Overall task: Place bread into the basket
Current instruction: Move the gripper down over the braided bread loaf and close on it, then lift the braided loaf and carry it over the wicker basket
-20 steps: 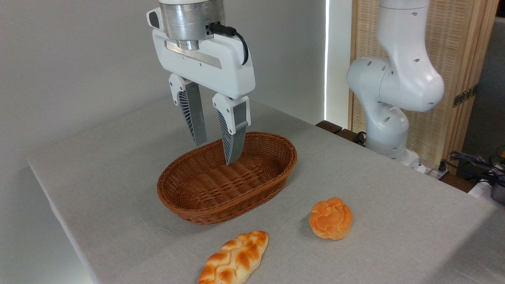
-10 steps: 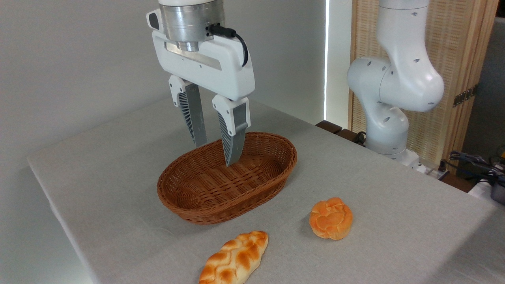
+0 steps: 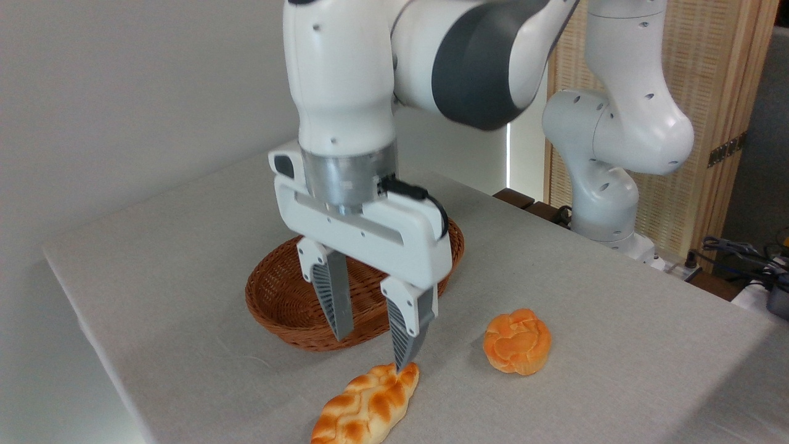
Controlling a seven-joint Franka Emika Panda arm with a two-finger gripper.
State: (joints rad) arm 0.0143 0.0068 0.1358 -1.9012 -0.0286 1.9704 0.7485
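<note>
Gripper has dropped from above the basket and come forward, now low over the near worktop. Jaws spread wide, holding nothing; one fingertip overlaps the far end of the bread in view, contact unclear. Bread lies flat on the worktop in front of the basket, outside it. Visible part of the basket shows nothing inside. Orange bun sits off to the side.
</note>
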